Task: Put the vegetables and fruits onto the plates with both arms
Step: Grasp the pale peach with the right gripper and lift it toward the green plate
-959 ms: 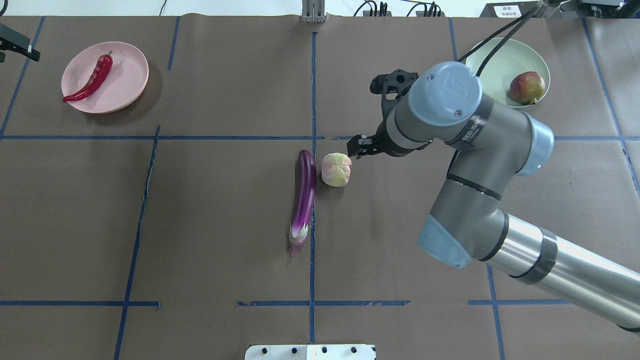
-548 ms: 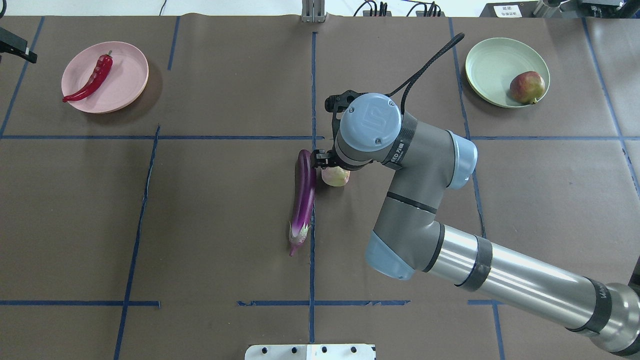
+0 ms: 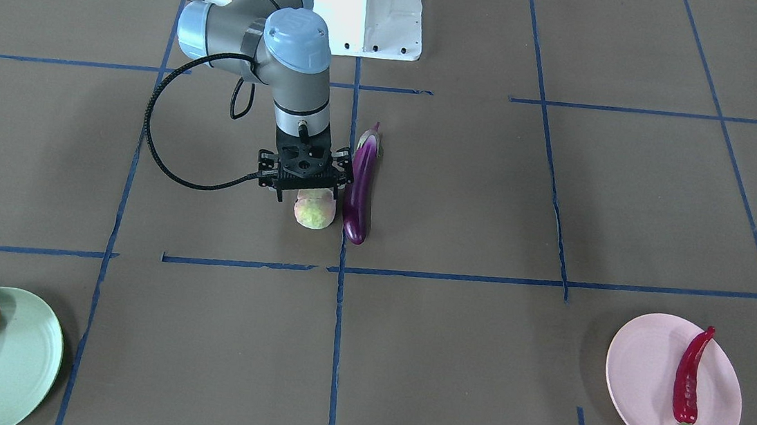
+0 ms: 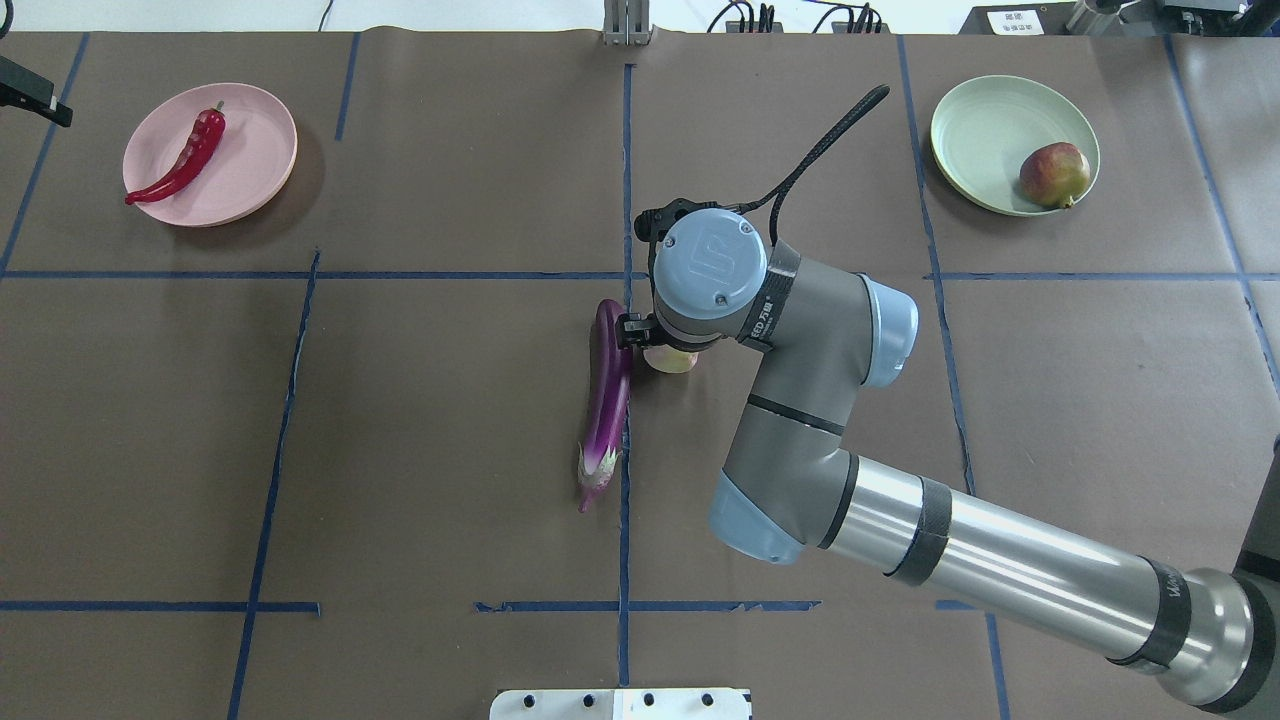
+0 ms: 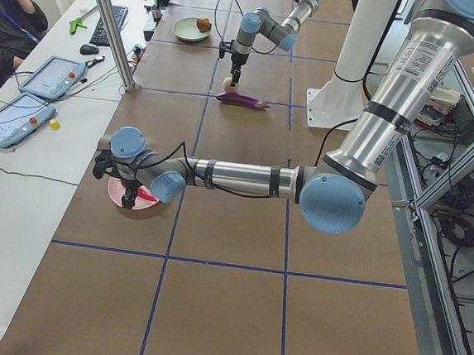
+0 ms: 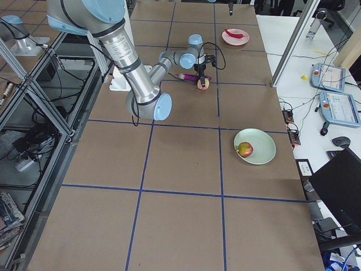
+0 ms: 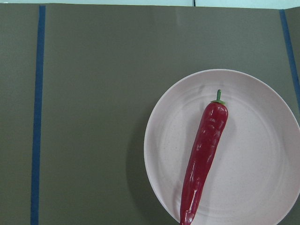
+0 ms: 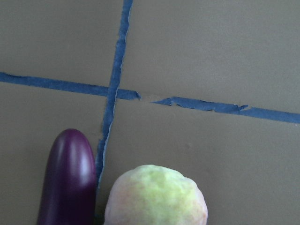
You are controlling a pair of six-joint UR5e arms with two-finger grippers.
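Mid-table, the pale pink-green peach-like fruit (image 3: 314, 212) rests beside the purple eggplant (image 3: 360, 183). My right gripper (image 3: 309, 192) hangs straight over that fruit, open, its fingers spread to either side of the fruit's top. In the right wrist view the fruit (image 8: 157, 197) and the eggplant's tip (image 8: 68, 180) fill the bottom edge. The red chili pepper (image 4: 185, 160) lies on the pink plate (image 4: 250, 150). The dark red fruit (image 4: 1053, 175) sits on the green plate (image 4: 985, 130). My left gripper (image 4: 30, 92) hovers beside the pink plate, only partly in view.
Blue tape lines divide the brown table cover into squares. The white base block (image 3: 363, 10) stands at the robot's side of the table. A person and two tablets (image 5: 28, 93) are at a side desk.
My right arm has moved a short way from beside the peach-like fruit and come down over it. The left gripper has barely moved.
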